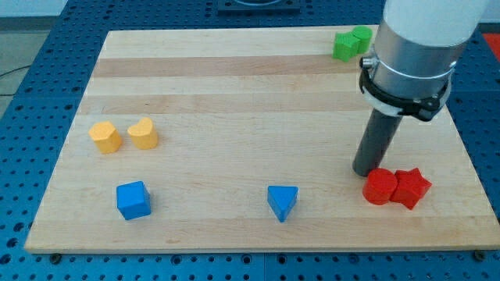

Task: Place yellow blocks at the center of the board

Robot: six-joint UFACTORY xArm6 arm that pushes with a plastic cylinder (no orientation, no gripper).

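Camera view: there is just this one view, looking down at a wooden board on a blue table with holes.
Arm: a big white and grey arm comes down from the view's top right.
My tip: my tip is the bottom end of a dark rod. It sits on the board at the view's right side.
Tool state: the rod has nothing that opens or shuts. It holds nothing.
Tip and red blocks: my tip is just beside the red round block, a little above and to the left of it. I cannot tell if they touch.
Red blocks: the red round block touches a red star block on its right.
Yellow blocks: a yellow six-sided block and a yellow heart block sit side by side at the view's left. They are far from my tip and well left of the middle of the board.
Blue blocks: a blue cube is at the bottom left. A blue triangle block is near the bottom middle.
Green blocks: two green blocks touch each other at the top edge, near the arm. Their shapes are hard to tell.
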